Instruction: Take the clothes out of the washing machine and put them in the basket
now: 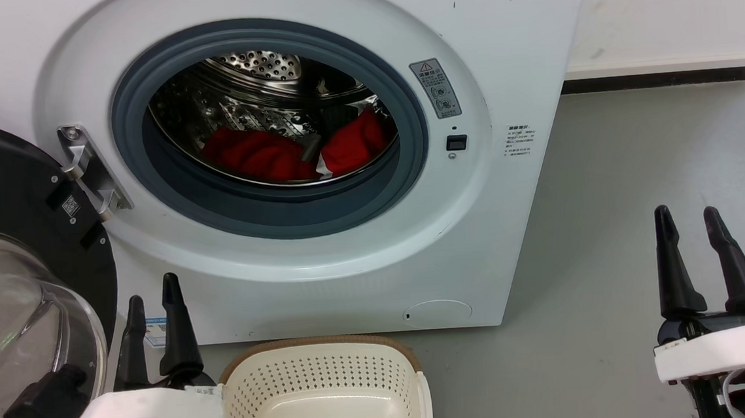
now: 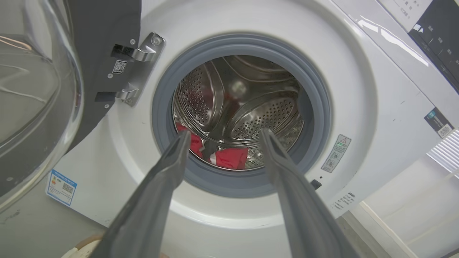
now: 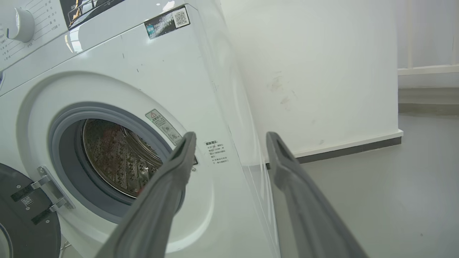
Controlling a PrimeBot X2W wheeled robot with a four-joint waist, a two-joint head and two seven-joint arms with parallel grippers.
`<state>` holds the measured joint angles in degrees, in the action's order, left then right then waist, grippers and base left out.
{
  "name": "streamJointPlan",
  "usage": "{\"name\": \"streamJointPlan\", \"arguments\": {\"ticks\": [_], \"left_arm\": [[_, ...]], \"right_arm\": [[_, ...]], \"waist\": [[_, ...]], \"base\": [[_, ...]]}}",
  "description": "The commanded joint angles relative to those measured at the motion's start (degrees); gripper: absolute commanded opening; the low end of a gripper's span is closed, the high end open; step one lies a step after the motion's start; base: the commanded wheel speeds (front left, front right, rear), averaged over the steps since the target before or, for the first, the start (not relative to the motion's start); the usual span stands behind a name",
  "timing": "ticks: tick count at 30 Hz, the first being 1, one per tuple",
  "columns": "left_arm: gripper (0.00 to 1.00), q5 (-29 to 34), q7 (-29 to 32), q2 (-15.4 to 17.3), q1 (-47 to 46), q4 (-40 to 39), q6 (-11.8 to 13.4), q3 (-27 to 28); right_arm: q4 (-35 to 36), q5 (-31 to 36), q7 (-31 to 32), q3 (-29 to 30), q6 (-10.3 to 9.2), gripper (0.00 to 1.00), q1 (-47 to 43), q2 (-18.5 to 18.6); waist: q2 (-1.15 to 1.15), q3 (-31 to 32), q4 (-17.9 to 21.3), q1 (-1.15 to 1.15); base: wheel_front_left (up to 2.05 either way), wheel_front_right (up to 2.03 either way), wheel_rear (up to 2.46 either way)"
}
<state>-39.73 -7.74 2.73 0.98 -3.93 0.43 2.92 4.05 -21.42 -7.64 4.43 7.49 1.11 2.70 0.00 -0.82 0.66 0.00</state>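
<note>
1. We find two bright red soft garments (image 1: 257, 155) lying side by side, low in the large white front-loading washing machine's (image 1: 498, 30) steel drum (image 1: 257, 66).
2. Our left jaws, apart and empty, point toward them and are nearer; our right jaws, also apart, stand well off rightward.

Bright, even light from above the washer (image 2: 358, 107). Glare streaks across its top; dim inside its drum (image 2: 251, 107). Left end effector (image 2: 225, 133) blurred; edges bowed.
</note>
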Motion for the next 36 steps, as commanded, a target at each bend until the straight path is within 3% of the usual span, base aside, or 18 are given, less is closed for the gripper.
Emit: {"name": "streamJointPlan", "arguments": {"ticks": [1,22,36], "left_arm": [[1.00,2.5,-0.5,0.1,0.4,-0.9,-0.2,-0.2],[1.00,22.5,-3.4,0.2,1.9,-1.1,2.6,-5.5],[1.00,27.8,-5.0,0.4,3.0,5.6,0.7,-7.2]], "right_arm": [[1.2,2.1,-0.6,-0.3,0.00,1.00,-0.1,0.3],[1.0,17.0,-3.6,-1.3,0.00,1.00,-2.3,0.3],[-1.3,22.9,-5.1,-1.7,-0.01,1.00,-3.7,0.3]], "waist": [[0.00,0.0,0.0,0.00],[0.00,0.0,0.3,0.00],[0.00,0.2,0.6,0.00]], "base": [[0.00,0.00,0.00],[0.00,0.00,0.00],[0.00,0.00,0.00]]}}
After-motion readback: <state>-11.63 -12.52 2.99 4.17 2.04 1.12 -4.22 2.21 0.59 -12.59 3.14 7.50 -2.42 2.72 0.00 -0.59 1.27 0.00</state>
